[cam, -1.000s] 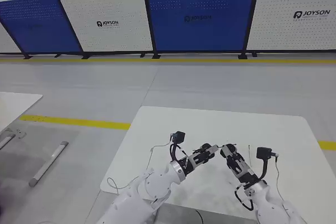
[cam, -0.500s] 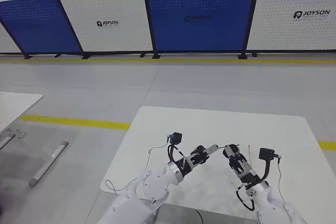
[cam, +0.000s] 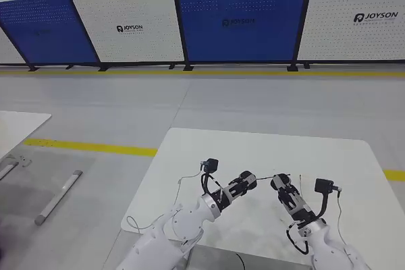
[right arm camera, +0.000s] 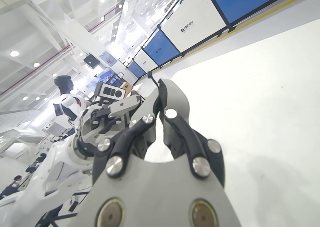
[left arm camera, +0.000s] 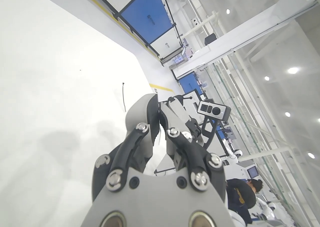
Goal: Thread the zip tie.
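Tightly, the right pincer [right arm camera: 160,87] clamps the black zip tie [right arm camera: 150,75]

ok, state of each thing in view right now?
right gripper: shut on held zip tie, head sticking out past its tip.
left gripper: shut; whether it grips that tie is unclear.
spare zip tie: lying loose on white table, not looped.

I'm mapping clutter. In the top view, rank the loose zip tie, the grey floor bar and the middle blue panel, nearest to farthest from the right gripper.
From the right gripper:
1. loose zip tie, on the table beside it.
2. grey bar, on the floor left of the table.
3. blue panel, at the back.
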`<action>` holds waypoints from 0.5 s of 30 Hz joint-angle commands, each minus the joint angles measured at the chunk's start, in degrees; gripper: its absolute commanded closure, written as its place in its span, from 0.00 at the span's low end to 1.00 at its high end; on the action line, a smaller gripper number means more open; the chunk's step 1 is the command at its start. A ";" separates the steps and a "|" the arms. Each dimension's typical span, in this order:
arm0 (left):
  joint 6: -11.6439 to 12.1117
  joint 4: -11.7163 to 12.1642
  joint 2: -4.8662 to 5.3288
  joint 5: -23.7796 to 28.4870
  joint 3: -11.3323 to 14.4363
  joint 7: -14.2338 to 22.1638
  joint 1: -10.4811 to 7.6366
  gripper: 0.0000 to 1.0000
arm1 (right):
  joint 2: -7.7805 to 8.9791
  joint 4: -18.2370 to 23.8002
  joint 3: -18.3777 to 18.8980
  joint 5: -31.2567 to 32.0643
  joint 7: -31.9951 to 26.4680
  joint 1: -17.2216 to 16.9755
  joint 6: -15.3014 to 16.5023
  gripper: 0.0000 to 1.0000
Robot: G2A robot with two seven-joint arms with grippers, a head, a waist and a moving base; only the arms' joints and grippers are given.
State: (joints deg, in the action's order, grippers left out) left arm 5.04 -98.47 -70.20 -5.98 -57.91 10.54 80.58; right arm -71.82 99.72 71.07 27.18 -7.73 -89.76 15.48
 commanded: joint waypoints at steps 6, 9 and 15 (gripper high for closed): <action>-0.34 0.03 -0.03 -0.20 0.22 0.42 -0.28 1.00 | 0.02 0.39 0.14 -0.42 -0.44 0.01 0.03 1.00; -0.54 -0.08 -0.06 -0.22 0.30 0.44 -0.44 1.00 | 0.01 0.56 0.13 -0.59 -0.49 0.06 0.05 1.00; -0.47 -0.08 -0.06 0.50 0.11 0.72 -0.41 0.75 | -0.01 0.61 -0.03 -0.29 -0.31 0.06 -0.15 1.00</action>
State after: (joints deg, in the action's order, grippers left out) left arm 4.55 -98.60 -70.26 -5.62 -57.75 11.19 80.15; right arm -71.83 100.37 71.09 26.77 -8.06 -89.69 15.44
